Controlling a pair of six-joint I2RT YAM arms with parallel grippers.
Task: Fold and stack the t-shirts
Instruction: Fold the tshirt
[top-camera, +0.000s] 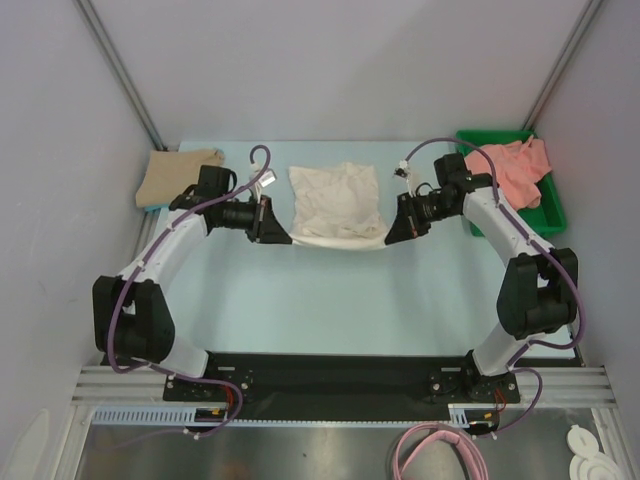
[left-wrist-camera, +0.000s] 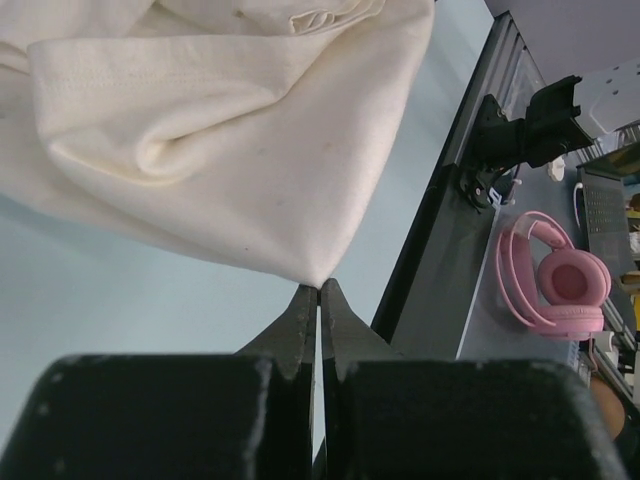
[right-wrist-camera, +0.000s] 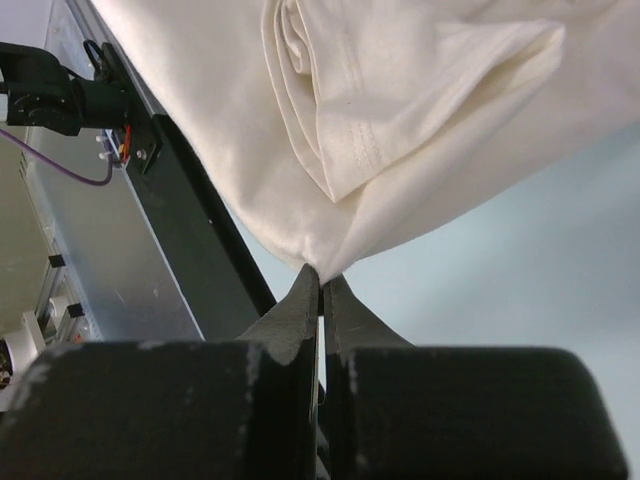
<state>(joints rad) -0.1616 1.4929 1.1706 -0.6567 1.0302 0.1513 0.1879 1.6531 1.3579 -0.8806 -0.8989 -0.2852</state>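
The cream-white t-shirt (top-camera: 336, 200) lies partly folded at the table's middle back, its near edge lifted. My left gripper (top-camera: 283, 236) is shut on its near left corner (left-wrist-camera: 318, 280). My right gripper (top-camera: 390, 238) is shut on its near right corner (right-wrist-camera: 322, 266). The cloth (left-wrist-camera: 200, 130) hangs stretched between them, with folded hems (right-wrist-camera: 360, 120) showing. The tan-beige t-shirt (top-camera: 178, 174) lies folded at the back left. The salmon-pink t-shirt (top-camera: 515, 166) sits crumpled in the green tray (top-camera: 549, 212).
Grey walls and metal posts close in the left, right and back. The black base rail (top-camera: 330, 375) runs along the near edge. Pink headphones (left-wrist-camera: 556, 285) lie beyond the rail.
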